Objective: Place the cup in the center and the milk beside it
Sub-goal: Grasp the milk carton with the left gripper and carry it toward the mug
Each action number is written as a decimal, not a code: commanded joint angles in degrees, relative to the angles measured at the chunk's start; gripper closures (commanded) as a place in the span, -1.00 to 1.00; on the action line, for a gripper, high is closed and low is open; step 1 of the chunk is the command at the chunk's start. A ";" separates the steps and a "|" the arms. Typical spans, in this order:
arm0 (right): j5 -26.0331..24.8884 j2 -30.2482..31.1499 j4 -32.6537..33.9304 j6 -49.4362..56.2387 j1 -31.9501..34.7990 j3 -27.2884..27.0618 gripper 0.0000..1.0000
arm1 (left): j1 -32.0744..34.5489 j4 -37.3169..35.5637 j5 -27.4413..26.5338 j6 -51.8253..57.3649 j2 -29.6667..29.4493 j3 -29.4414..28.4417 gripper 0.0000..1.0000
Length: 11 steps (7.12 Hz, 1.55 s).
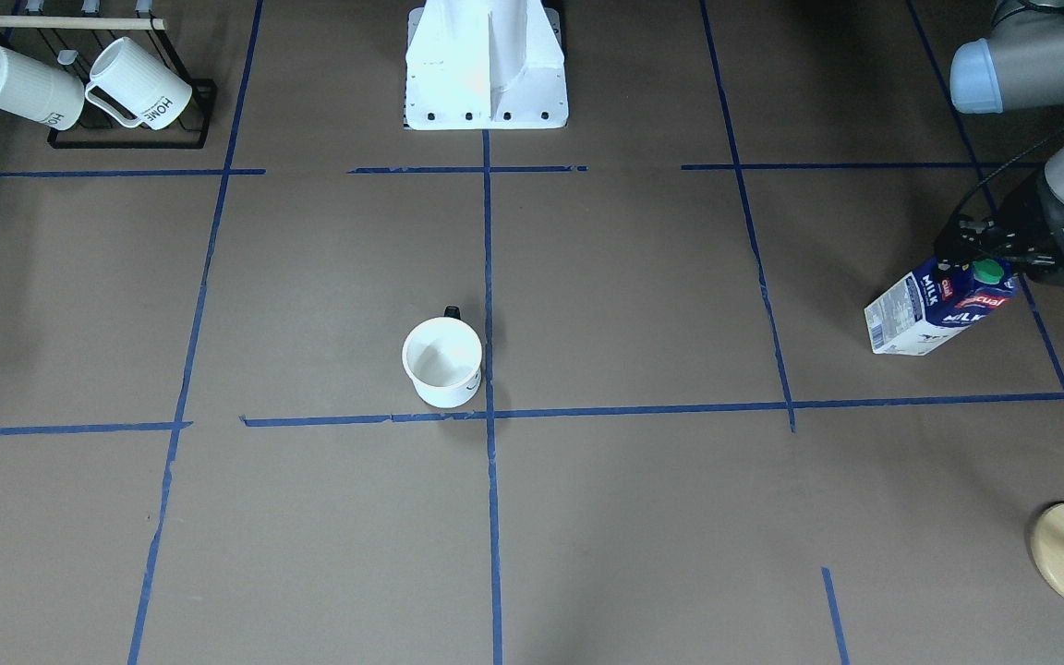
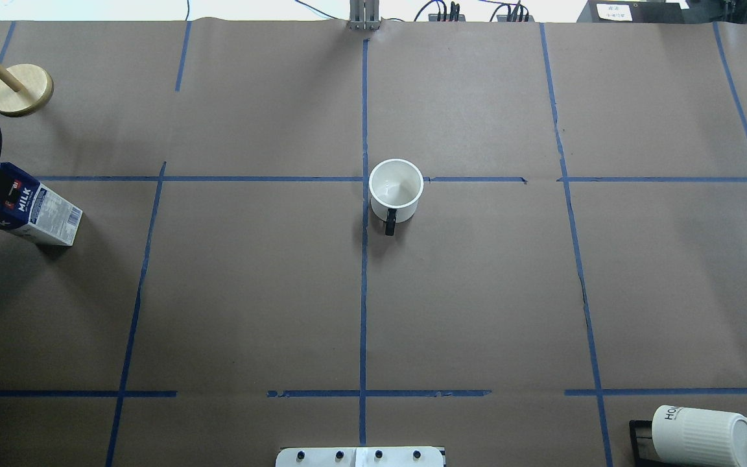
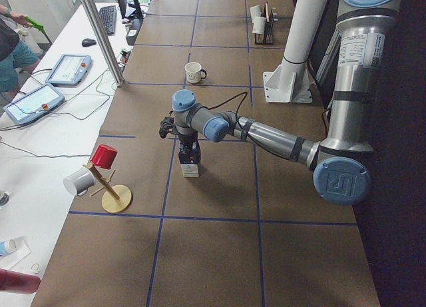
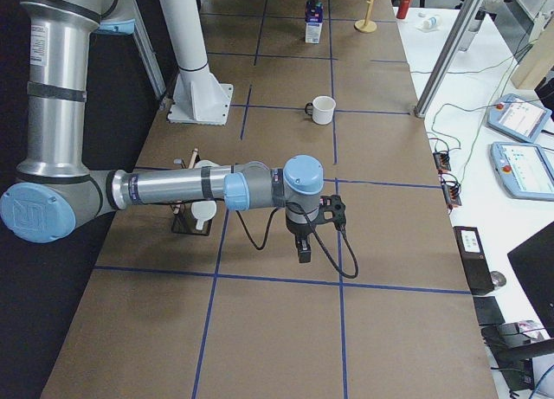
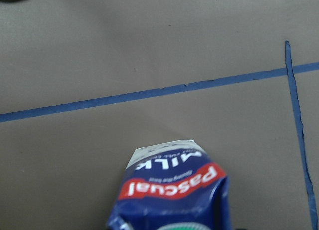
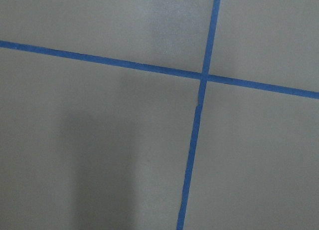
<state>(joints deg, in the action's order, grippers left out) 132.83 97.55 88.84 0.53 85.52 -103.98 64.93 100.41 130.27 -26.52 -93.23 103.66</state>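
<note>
Right, your left arm is stretched out long and low over the table (image 3: 219, 254), wrist bent down. Its left gripper (image 1: 973, 257) is closing around the top of the milk (image 1: 929, 314), far out on the robot's left and well apart from the cup (image 1: 441, 362). Your cup stands upright just beside the center (image 1: 489, 415), handle toward the robot. The right arm reaches out level, right gripper (image 4: 303, 250) pointing straight down; fingers apart or together, I can't tell.
</note>
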 commanded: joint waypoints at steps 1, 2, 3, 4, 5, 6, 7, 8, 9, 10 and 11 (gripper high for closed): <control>0.07 0.36 -0.07 0.00 0.00 0.00 -1.00 | 0.02 -2.30 0.07 -0.90 -3.25 0.75 0.05; 0.07 0.36 -0.07 0.00 0.00 -0.09 -1.00 | 0.02 -8.15 -0.02 -1.51 -8.06 1.28 0.05; 0.07 0.45 -0.07 0.00 0.00 -0.09 -1.00 | 0.02 -15.69 -0.11 -1.78 -13.94 2.07 0.04; 0.07 0.45 -0.16 0.00 0.00 -0.09 -1.00 | -0.41 -21.86 -0.19 -5.79 -20.61 2.16 0.03; 0.07 0.45 -0.16 0.00 0.00 -0.09 -1.00 | -4.07 -24.18 -0.46 -13.40 -25.81 2.16 0.03; 0.15 0.79 -0.25 0.00 0.00 -0.09 -1.00 | -10.81 -24.21 -4.72 -22.96 -31.34 1.47 0.02; 0.07 0.80 -0.25 0.00 0.00 -0.09 -1.00 | -17.66 -24.12 -10.59 -31.06 -37.05 -0.63 0.01; -0.02 0.89 -0.25 0.00 0.00 0.00 -1.00 | -20.86 -23.95 -12.83 -34.79 -43.98 -5.96 0.00; -0.02 0.89 -0.25 0.00 0.00 0.00 -1.00 | -21.76 -23.60 -13.02 -36.48 -50.23 -12.88 0.01; -0.02 0.80 -0.25 0.00 0.00 0.00 -1.00 | -23.51 -22.81 -13.11 -36.41 -51.60 -15.48 0.00; -0.11 0.80 -0.25 0.00 0.00 0.09 -1.00 | -24.31 -21.24 -13.38 -35.98 -51.44 -16.89 0.01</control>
<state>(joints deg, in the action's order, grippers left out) 132.79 98.38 88.60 0.53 85.52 -103.96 42.19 77.63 117.33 -62.36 -143.21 89.82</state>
